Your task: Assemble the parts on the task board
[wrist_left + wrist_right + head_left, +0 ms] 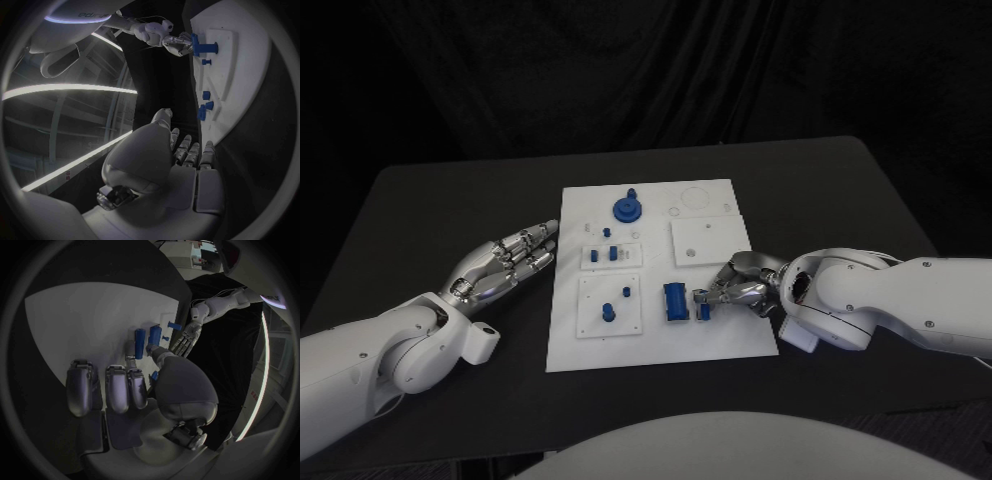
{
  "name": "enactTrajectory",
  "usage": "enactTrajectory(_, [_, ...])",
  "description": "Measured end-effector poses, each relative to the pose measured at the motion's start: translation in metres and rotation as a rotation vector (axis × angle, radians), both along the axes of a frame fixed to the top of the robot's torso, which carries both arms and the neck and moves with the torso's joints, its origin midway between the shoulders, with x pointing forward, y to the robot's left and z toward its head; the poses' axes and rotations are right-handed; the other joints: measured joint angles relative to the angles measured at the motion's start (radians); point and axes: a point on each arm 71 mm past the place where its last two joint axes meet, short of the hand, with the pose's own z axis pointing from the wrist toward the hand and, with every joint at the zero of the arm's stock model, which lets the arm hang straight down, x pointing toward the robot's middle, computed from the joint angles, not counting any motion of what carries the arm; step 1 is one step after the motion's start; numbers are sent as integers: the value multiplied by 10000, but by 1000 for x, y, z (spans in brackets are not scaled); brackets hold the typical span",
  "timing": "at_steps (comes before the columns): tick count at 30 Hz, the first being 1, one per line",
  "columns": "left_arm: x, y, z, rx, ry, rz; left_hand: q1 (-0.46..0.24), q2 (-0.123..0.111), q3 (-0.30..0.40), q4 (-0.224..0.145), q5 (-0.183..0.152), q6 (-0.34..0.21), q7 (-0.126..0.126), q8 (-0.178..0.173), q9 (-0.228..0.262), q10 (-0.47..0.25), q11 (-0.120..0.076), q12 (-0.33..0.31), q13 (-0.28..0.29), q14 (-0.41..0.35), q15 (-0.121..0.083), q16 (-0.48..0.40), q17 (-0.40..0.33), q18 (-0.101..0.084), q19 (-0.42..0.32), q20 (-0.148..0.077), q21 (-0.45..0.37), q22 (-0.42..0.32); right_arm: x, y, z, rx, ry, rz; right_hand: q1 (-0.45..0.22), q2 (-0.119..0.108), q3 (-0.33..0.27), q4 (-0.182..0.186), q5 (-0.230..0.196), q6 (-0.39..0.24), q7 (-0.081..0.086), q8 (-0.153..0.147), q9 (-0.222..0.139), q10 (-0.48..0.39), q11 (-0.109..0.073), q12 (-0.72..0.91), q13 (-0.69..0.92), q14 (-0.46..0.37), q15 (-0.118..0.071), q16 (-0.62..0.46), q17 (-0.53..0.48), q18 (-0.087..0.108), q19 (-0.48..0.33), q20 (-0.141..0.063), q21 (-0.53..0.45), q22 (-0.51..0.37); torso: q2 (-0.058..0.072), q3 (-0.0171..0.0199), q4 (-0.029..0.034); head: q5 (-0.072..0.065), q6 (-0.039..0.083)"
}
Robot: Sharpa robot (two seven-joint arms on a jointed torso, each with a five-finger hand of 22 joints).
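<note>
Two hands flank the task board [718, 345] on the black table [444, 200]: the left hand [509, 262] hovers beside its left edge, fingers spread, holding nothing. The right hand [740, 285] pinches a small blue part [704, 311] at the board's right edge, beside a larger blue part [675, 300] (a round blue part [629, 208] stands at the far end).
</note>
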Motion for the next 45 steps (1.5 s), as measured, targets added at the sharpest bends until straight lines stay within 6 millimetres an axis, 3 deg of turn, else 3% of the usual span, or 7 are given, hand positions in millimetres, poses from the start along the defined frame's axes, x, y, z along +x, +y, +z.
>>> enactTrajectory(8, [1, 0, 0, 0, 11, -13, 39, 39, 28, -28, 0, -37, 37, 0, 0, 0, -1, 0, 0, 36, 36, 0, 2, 0, -36, 36, 0, 8, -1, 0, 1, -23, -93, 54, -23, -1, -298, 136, -507, 0, 0, 205, 105, 0, 0, 0, -1, 0, 0, 0, 0, 1, 0, 0, 0, 0, -2, -6, 2, 12, 0])
enactTrajectory(21, [1, 0, -1, -4, 22, -34, 39, 39, 28, -28, 0, -37, 37, 0, 0, 0, 0, 0, -1, 36, 35, 0, -4, -1, -15, 57, 0, 8, -2, 0, 3, 47, -230, 105, 67, 172, -754, 262, -599, -150, -259, 1362, 989, 1, -75, 0, -1, 6, -6, 0, 0, 0, -2, -1, -1, -1, 0, 0, -4, 36, 0])
enactTrajectory(24, [1, 0, -1, -7, 27, -43, 39, 39, 28, -28, 0, -37, 37, 0, 0, 0, -1, 0, -1, 36, 35, 0, -6, -1, 0, 72, 0, 7, -3, -1, 4, 78, -286, 106, 194, 264, -892, 252, -599, -309, -343, 1876, 1461, 2, -146, 0, -1, 2, -76, 0, 0, 2, -9, -58, -1, -1, 0, 0, -7, 56, 0])
enactTrajectory(33, [1, 1, -1, -9, 36, -50, 39, 39, 28, -28, 0, -37, 37, 0, 0, 1, -1, 0, -1, 36, 35, 0, -6, -2, 0, 71, 0, 7, -8, -5, 9, -77, -774, 418, 616, 210, -1170, 100, -533, -852, -587, 3633, 3179, -9, -352, 0, 7, 21, -273, -1, 0, 1, -15, -199, -2, -1, 0, 1, -9, 81, 0])
enactTrajectory(37, [1, 1, -1, -8, 39, -49, 39, 39, 28, -28, 0, -37, 37, 0, 0, 1, -1, 0, -1, 36, 34, 0, -5, -1, 0, 71, 0, 7, -9, -6, 12, -296, -1051, 644, 640, 185, -1318, 162, -869, -992, -670, 4313, 3885, -7, -458, 0, 6, 21, -345, 50, 0, 1, -12, -303, 40, -1, 3, 0, -5, 68, 0])
enactTrajectory(41, [1, 1, -1, -9, 42, -52, 39, 39, 28, -28, 0, -37, 37, 0, 0, 1, -1, 0, -2, 0, 70, 0, -5, -2, 0, 71, 0, 6, -10, -7, 13, -503, -1223, 848, 640, 185, -1482, 271, -1154, -569, -760, 5411, 4816, 2, -540, 0, 6, 7, -402, 50, 0, 1, 0, -334, 40, -1, 7, 0, -4, 63, 0])
enactTrajectory(45, [1, 2, -1, -8, 43, -49, 39, 39, 28, -27, 0, -37, 37, 0, 0, 1, -1, 0, -2, 0, 70, 0, -5, -1, 0, 71, 0, 6, -10, -7, 13, -672, -1305, 1051, 640, 185, -1563, 353, -1460, -295, -798, 5965, 5299, 2, -539, 0, 5, 21, -416, 50, 0, 1, -23, -384, 40, -1, 7, -3, -5, 81, 0])
